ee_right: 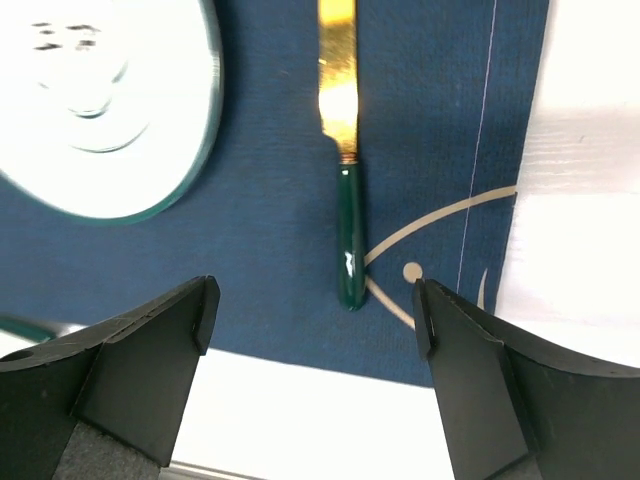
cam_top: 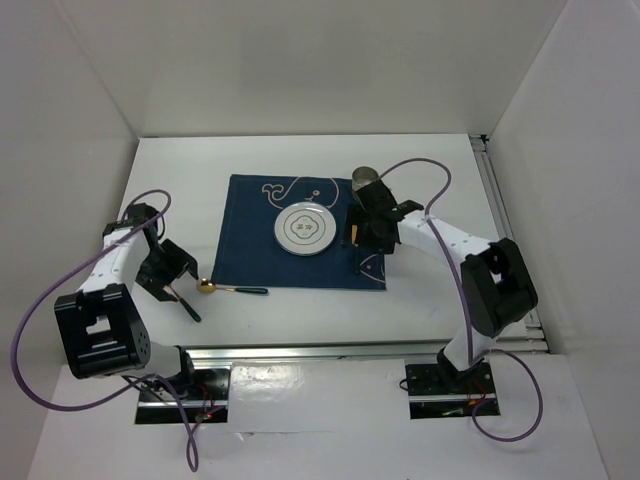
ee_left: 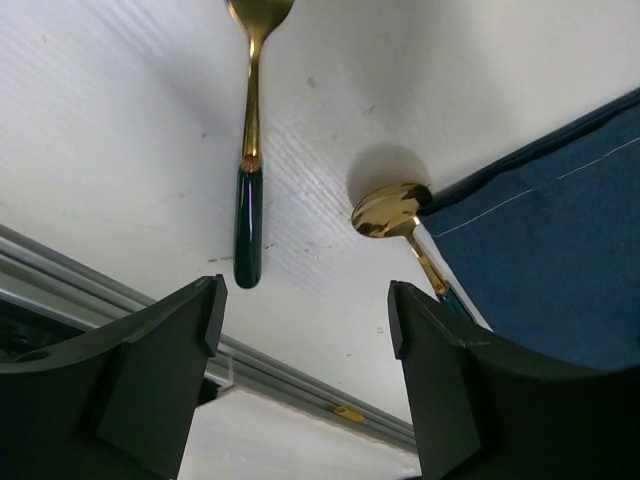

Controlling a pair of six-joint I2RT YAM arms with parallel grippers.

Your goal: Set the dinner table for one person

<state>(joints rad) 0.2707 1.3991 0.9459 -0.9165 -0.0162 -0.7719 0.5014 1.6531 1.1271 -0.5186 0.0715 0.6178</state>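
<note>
Left gripper [ee_left: 305, 300]: wide apart, empty; gold spoon [ee_left: 390, 210] at 1 o'clock on dinner table [ee_left: 120, 120]. Right gripper [ee_right: 315, 300]: wide apart, empty; knife [ee_right: 344, 155] at 12 on blue mat [ee_right: 270, 250].

Boxed in on three sides by plain white panels: back wall [cam_top: 330, 60], left wall [cam_top: 60, 150], right wall [cam_top: 585, 140]. White surface [cam_top: 180, 170] below, matte, faintly ribbed in the left wrist view. Edged with a silver near rail [cam_top: 320, 351] and a right rail [cam_top: 502, 215]. Lit evenly; shadows soft and faint. White ledge [cam_top: 320, 425] on the near side of the near rail.
</note>
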